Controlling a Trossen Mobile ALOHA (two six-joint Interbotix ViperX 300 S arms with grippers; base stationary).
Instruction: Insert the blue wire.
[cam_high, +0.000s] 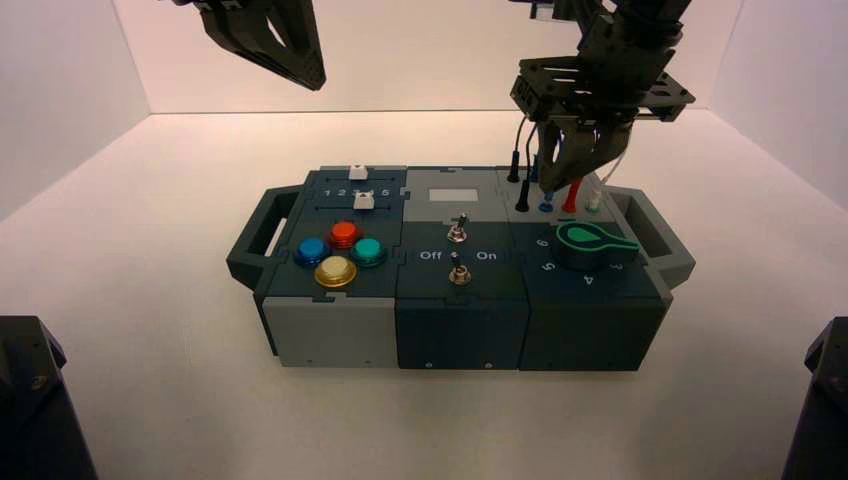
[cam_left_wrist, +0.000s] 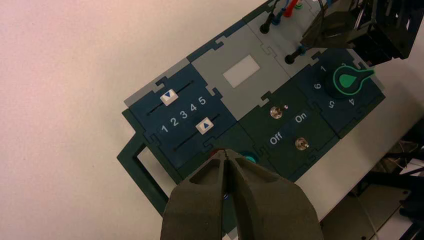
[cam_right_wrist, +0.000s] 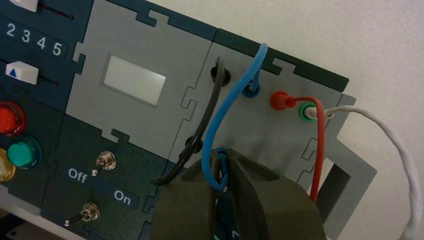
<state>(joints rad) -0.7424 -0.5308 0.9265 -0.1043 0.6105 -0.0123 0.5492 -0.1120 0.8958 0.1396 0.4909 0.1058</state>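
The thin blue wire (cam_right_wrist: 215, 120) arched from its far socket into the right gripper (cam_right_wrist: 223, 172), which pinched it; only the right wrist view showed this. The left gripper (cam_left_wrist: 226, 159) hung pressed together.

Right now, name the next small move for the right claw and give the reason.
Probably press straight down. The right claw is shut on the thin blue wire at its near plug, over the grey socket panel; the far end already sits in a blue socket. Seating depth isn't visible.
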